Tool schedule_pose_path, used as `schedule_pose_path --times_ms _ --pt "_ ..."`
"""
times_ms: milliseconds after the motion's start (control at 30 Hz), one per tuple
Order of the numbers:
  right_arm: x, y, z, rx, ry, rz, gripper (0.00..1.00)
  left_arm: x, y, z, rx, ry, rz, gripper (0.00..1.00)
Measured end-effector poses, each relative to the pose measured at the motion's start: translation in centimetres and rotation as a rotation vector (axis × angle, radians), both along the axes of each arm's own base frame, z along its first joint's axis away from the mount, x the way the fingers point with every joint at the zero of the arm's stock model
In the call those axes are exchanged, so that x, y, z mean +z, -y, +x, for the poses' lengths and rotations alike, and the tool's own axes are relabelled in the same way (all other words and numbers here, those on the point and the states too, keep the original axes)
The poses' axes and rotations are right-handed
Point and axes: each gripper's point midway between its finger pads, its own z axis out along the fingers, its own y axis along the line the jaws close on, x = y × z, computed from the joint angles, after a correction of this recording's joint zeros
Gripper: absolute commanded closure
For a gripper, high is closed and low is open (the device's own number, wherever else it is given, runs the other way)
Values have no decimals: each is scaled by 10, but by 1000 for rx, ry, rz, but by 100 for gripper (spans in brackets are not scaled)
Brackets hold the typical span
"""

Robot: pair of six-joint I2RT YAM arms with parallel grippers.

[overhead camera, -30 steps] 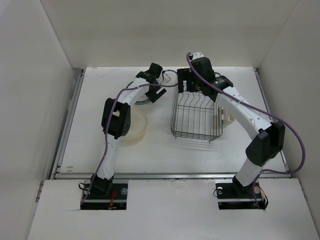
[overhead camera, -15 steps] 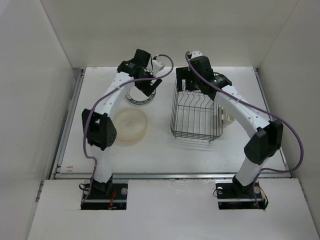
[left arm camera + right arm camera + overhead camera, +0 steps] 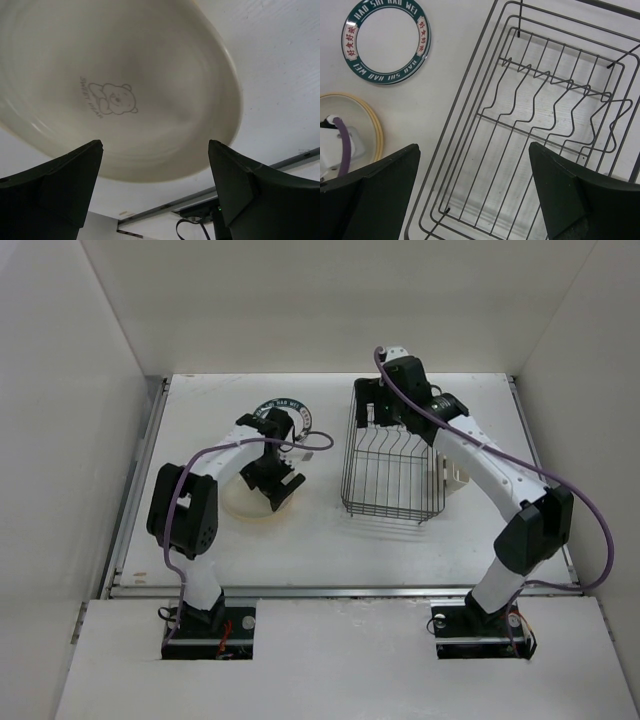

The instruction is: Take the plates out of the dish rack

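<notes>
The black wire dish rack (image 3: 393,468) stands at mid table and holds no plates; it also fills the right wrist view (image 3: 540,130). A white plate with a dark green lettered ring (image 3: 281,416) lies flat on the table left of the rack, and shows in the right wrist view (image 3: 386,41). A cream plate (image 3: 243,502) lies nearer, with a bear print in the left wrist view (image 3: 115,90). My left gripper (image 3: 272,485) (image 3: 155,200) is open and empty just above the cream plate. My right gripper (image 3: 385,412) (image 3: 475,200) is open and empty above the rack's far end.
A small beige plastic holder (image 3: 455,473) hangs on the rack's right side. White walls enclose the table on the left, back and right. A metal rail (image 3: 340,590) runs along the table's near edge.
My left gripper has moved from beside the rack, over the ringed plate, and back toward me to above the cream plate. The ringed plate now lies uncovered. The right arm has barely moved.
</notes>
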Motion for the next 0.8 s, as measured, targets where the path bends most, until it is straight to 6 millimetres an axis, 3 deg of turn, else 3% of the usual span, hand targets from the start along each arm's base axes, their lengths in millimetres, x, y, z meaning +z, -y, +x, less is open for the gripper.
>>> schedule_pose_path --times_ms 133,367,700,800 --pt "7 5 -8 -1 13 7 5 -19 -4 -7 19 -13 15 17" --pt "19 10 -14 -10 37 19 5 -37 -9 8 47 72 43 17" --pt "24 17 -15 -37 54 8 5 -36 -10 19 71 123 57 17" --pt "35 35 -14 -131 94 -8 0 -26 -12 23 85 150 61 16"
